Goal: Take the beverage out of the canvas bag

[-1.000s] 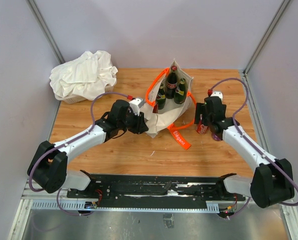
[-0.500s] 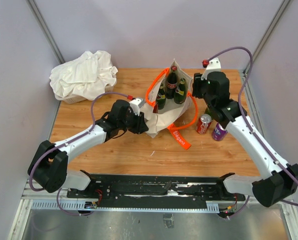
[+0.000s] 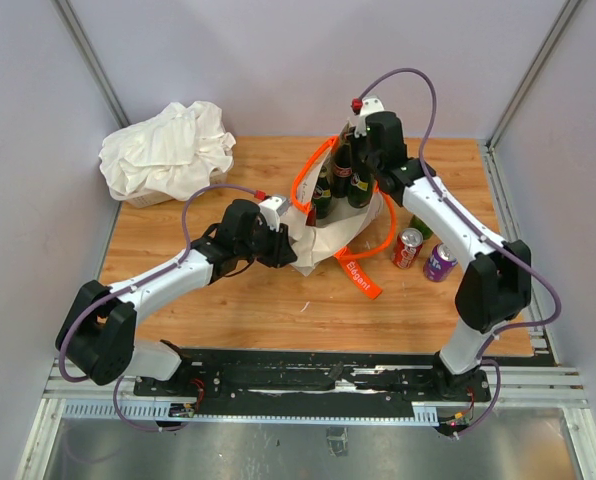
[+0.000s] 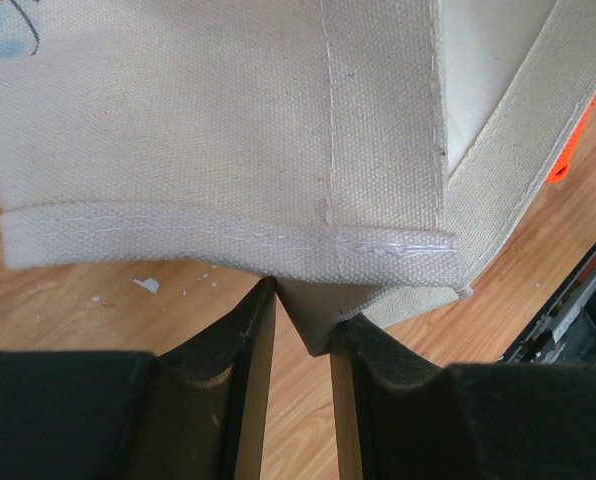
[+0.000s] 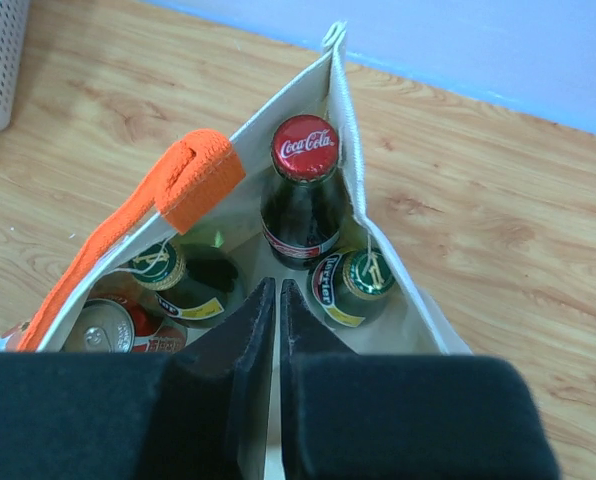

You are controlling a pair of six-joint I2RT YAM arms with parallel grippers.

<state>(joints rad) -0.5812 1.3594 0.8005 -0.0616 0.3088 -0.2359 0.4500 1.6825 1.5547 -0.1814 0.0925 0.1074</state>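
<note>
From above, the bag [image 3: 323, 238] stands on the table [image 3: 198, 215] just past its middle, mouth open, with an orange handle [image 3: 303, 180] arching at its 9 o'clock side. Dark bottles stand upright inside. The left gripper [image 3: 286, 250] meets the bag's lower corner at about 8 o'clock. The right gripper [image 3: 366, 160] hangs over the bag's mouth at about 1 o'clock, above the bottle tops. A red can [image 3: 408, 247] and a purple can [image 3: 439, 262] stand on the wood at the bag's 4 o'clock, apart from it. A white cloth [image 3: 168, 148] is heaped at the table's 10 o'clock corner.

In the left wrist view, the left gripper [image 4: 303, 335] is pinched narrow on a fold of the bag [image 4: 228, 120] just under the stitched hem, with canvas between the fingers [image 4: 243, 345].

In the right wrist view, the right gripper [image 5: 279, 300] points down into the bag [image 5: 403, 290]. Its fingers [image 5: 248, 335] are almost together and hold nothing. A cola bottle [image 5: 304, 195] with a red cap stands at 12 o'clock of the tips. One green bottle [image 5: 358, 285] is at 2 o'clock and another [image 5: 178, 272] at 9 o'clock. At 8 o'clock, what looks like the top of a can [image 5: 113, 330] shows under the handle [image 5: 193, 180], partly cut off.
</note>
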